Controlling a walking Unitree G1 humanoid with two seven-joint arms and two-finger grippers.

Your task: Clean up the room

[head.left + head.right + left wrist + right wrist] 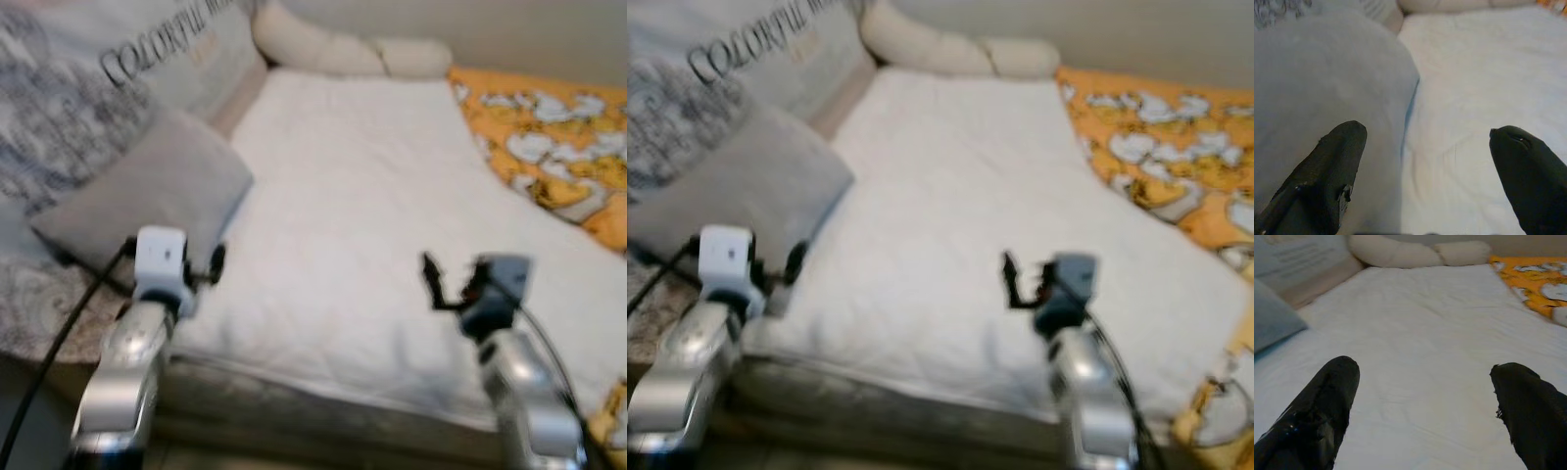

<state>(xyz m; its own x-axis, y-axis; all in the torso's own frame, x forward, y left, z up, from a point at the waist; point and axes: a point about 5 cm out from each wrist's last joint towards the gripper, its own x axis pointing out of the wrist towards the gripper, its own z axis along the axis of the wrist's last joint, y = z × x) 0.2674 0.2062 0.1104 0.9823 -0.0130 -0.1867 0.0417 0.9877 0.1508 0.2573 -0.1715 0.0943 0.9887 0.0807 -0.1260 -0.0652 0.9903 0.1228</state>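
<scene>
White bed bears one grey pillow (blurred); left tool and right tool gape, empty.

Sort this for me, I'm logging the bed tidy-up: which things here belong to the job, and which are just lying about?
Belong to the job:
grey pillow, in front of the open left tool
white sheet, under the open right tool
orange blanket, at the bed's right side

Just lying about:
lettered cushion
cream bolster at the far end
</scene>
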